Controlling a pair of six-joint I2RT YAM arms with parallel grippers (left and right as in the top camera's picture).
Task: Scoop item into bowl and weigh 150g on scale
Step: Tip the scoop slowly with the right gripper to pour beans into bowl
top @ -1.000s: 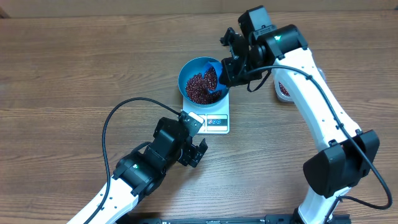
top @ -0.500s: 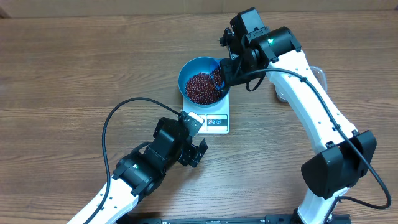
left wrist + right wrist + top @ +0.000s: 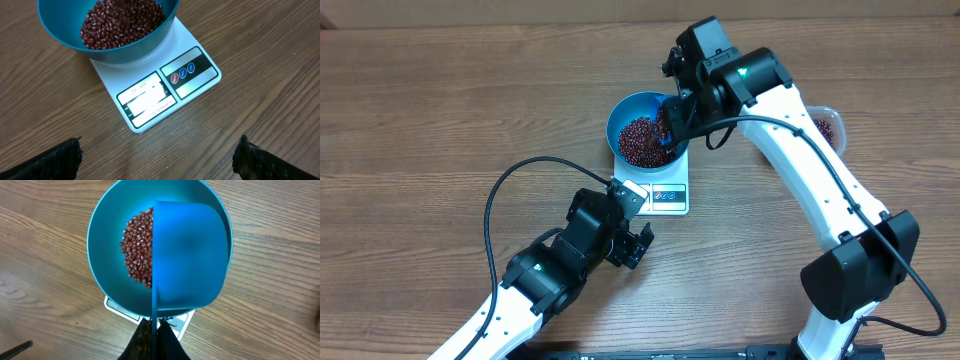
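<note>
The teal-blue bowl stands on the white scale and holds a heap of dark red-brown beans. My right gripper is shut on the thin handle of a bright blue scoop, which is tipped on its side over the bowl, covering its right half. Beans show to the left of the scoop. My left gripper is open over bare wood just in front of the scale, its fingers wide apart and holding nothing. Bowl and beans fill the top of that view.
A clear plastic tub with more beans stands at the right, partly behind my right arm. A black cable loops over the table left of my left arm. Brown wooden tabletop lies all around.
My right gripper has swung left and back over the bowl, turning the scoop further over; the tub at the right is still partly covered. The left arm has stayed still.
</note>
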